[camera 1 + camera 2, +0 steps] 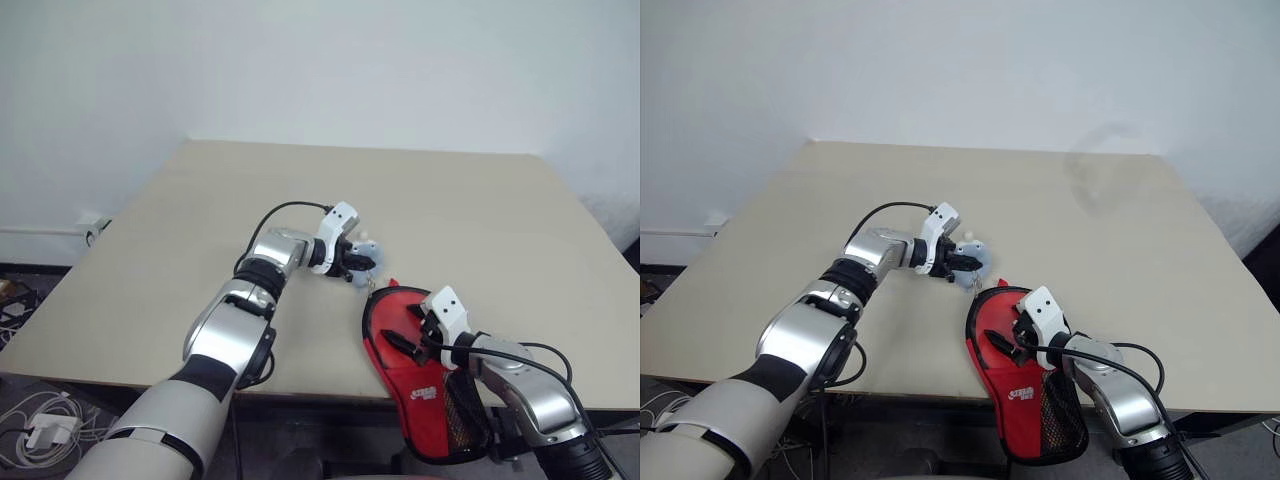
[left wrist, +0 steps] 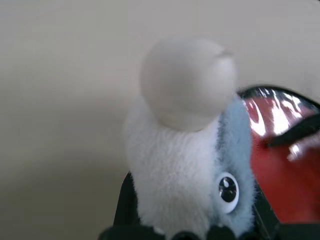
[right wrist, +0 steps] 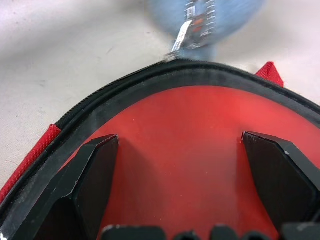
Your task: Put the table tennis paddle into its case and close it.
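Observation:
The red case [image 1: 398, 372] with black piping lies at the table's front edge, its black mesh end [image 1: 462, 420] hanging over the edge. My right gripper [image 1: 415, 335] is open, and its fingers [image 3: 90, 185] spread over the case's red face [image 3: 185, 130]. My left gripper [image 1: 350, 265] is shut on a small blue and white plush charm [image 2: 190, 165] just beyond the case's round end. A tag [image 3: 195, 25] hangs from the charm down to the zip edge. The paddle is hidden.
The beige table [image 1: 450, 210] stretches away behind the case to a white wall. Left of the table, cables and a white adapter [image 1: 40, 430] lie on the floor, and a wall socket [image 1: 92, 228] sits low on the wall.

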Available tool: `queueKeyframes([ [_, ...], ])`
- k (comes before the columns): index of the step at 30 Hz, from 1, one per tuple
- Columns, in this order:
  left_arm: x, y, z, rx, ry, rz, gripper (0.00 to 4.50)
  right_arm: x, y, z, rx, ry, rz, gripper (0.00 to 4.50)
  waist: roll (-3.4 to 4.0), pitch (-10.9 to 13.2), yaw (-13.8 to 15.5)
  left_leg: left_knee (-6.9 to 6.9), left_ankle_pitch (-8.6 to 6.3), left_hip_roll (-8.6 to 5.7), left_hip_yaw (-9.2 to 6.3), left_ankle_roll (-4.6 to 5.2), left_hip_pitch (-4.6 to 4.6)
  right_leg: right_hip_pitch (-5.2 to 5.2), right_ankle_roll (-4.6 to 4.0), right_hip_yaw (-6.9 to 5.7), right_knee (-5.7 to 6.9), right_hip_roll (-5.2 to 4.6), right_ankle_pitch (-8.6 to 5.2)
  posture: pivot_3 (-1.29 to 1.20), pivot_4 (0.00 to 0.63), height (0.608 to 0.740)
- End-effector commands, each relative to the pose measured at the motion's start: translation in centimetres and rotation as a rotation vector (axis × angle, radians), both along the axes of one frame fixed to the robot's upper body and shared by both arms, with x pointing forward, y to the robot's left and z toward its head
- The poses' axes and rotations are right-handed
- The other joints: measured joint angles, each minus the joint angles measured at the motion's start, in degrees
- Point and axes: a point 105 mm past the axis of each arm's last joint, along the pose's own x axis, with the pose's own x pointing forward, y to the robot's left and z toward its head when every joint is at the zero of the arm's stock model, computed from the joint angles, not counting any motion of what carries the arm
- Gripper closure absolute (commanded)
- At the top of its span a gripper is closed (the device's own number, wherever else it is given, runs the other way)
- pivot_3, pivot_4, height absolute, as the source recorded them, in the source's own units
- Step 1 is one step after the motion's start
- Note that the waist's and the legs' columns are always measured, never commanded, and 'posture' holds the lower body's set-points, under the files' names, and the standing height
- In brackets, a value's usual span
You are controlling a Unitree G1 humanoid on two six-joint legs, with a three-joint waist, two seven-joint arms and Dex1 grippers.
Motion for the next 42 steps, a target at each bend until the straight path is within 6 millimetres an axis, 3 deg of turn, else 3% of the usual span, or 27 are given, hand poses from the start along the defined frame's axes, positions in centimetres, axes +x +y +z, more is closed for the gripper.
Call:
queueKeyframes([
  [1,2.8,-0.7,5.5,-0.040,-0.228,0.074,3.89,-2.2,-1.2,-5.1,-0.114,0.212,-0.026,0.21,0.00,0.0,0.0,0.00,0.00,0.00,0.00,0.00,-0.01,-0.01,0.00,0.00,0.01,0.00,0.00,0.00,0.000,0.716],
  [4,3.2,-1.9,6.7,-0.076,-0.280,0.104,3.89,-2.4,-1.1,-5.6,-0.137,0.225,-0.021,0.21,-0.01,0.0,0.0,0.01,0.00,0.00,-0.01,0.00,-0.01,-0.01,0.00,-0.01,0.02,0.00,0.00,0.00,0.000,0.716],
  [12,2.4,-6.2,6.2,-0.116,-0.326,0.114,3.89,-2.7,-0.4,-5.7,-0.132,0.217,-0.017,0.21,-0.07,0.0,0.0,0.03,0.00,0.00,0.01,0.00,0.09,0.09,0.00,0.00,0.03,0.00,0.02,0.00,0.000,0.716],
  [15,1.6,-8.5,6.9,-0.212,-0.344,0.087,3.89,-2.8,-0.5,-5.7,-0.134,0.218,-0.026,0.21,-0.06,0.0,0.0,0.03,0.00,0.00,0.01,0.00,0.10,0.09,0.00,0.01,0.04,0.00,0.02,0.00,0.000,0.716],
  [18,-0.6,-11.0,6.5,-0.262,-0.308,-0.060,3.89,-2.9,-0.7,-5.8,-0.146,0.215,-0.031,0.21,-0.05,0.0,0.0,0.03,0.00,-0.01,0.04,0.00,0.10,0.09,0.00,0.01,0.04,-0.02,0.02,0.00,0.000,0.716],
  [21,-2.2,-12.0,5.2,-0.248,-0.293,-0.168,3.89,-2.8,-0.8,-5.8,-0.150,0.206,-0.036,0.21,-0.02,-0.1,0.1,0.03,0.00,-0.02,0.05,0.01,0.10,0.11,0.00,0.00,0.02,-0.02,0.02,0.00,0.000,0.716],
  [24,-2.7,-11.9,4.2,-0.251,-0.274,-0.185,3.89,-2.6,-0.8,-5.8,-0.152,0.196,-0.038,0.21,-0.01,-0.1,0.1,0.03,-0.01,-0.03,0.02,0.02,0.13,0.16,0.00,-0.01,0.00,-0.03,0.02,0.00,0.000,0.716],
  [28,-2.9,-11.6,3.3,-0.236,-0.267,-0.191,2.56,-2.5,-0.6,-5.7,-0.153,0.190,-0.032,0.21,-0.03,-0.1,0.3,0.01,-0.03,-0.02,0.04,0.05,0.25,0.25,0.00,0.00,-0.02,-0.03,0.01,0.00,0.000,0.716],
  [33,-3.1,-10.6,4.3,-0.286,-0.220,-0.265,0.75,-2.2,-0.6,-5.3,-0.132,0.184,-0.025,0.21,-0.02,-0.1,0.3,-0.06,-0.04,0.00,0.09,0.06,0.37,0.30,0.01,0.05,-0.04,-0.01,0.01,0.00,0.000,0.716],
  [36,-3.1,-9.3,4.8,-0.289,-0.208,-0.312,0.75,-1.8,-0.7,-4.3,-0.089,0.163,-0.024,0.21,0.03,-0.1,0.0,-0.10,-0.04,0.01,0.12,0.06,0.44,0.33,0.01,0.08,-0.04,-0.01,0.01,0.00,0.000,0.716],
  [42,-2.7,-5.5,7.0,-0.342,-0.211,-0.363,0.75,-1.7,-1.0,0.3,0.104,0.104,0.005,0.21,0.06,-0.1,0.0,-0.13,-0.05,0.01,0.10,0.09,0.36,0.26,0.01,0.08,-0.05,-0.01,0.00,0.00,0.000,0.716],
])
